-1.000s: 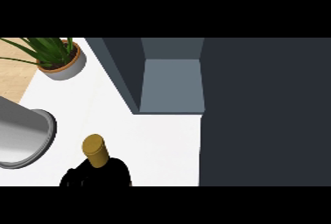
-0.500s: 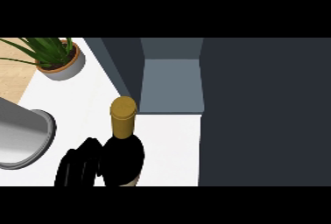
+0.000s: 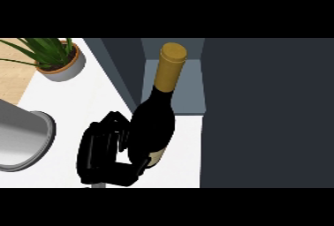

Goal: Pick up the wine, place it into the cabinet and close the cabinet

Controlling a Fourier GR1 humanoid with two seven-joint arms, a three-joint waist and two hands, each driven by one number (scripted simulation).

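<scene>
A dark wine bottle (image 3: 153,128) with a gold foil neck and a cork top is held off the white counter (image 3: 85,97), tilted with its top toward the open cabinet (image 3: 186,90). My left hand (image 3: 104,152) sits on the bottle's left side, fingers curled round its lower body and thumb under it. The bottle's base is hidden by the hand. The neck overlaps the cabinet's grey inside well beyond its front edge. My right hand does not show.
A large dark cabinet door panel (image 3: 267,110) fills the right side. A potted green plant (image 3: 60,65) stands at the back left. A big grey metal pot (image 3: 20,141) lies at the left edge. Wooden surface (image 3: 12,84) shows beyond the counter.
The bottle has risen and moved up the view toward the cabinet opening, and my left hand has come further into view with it.
</scene>
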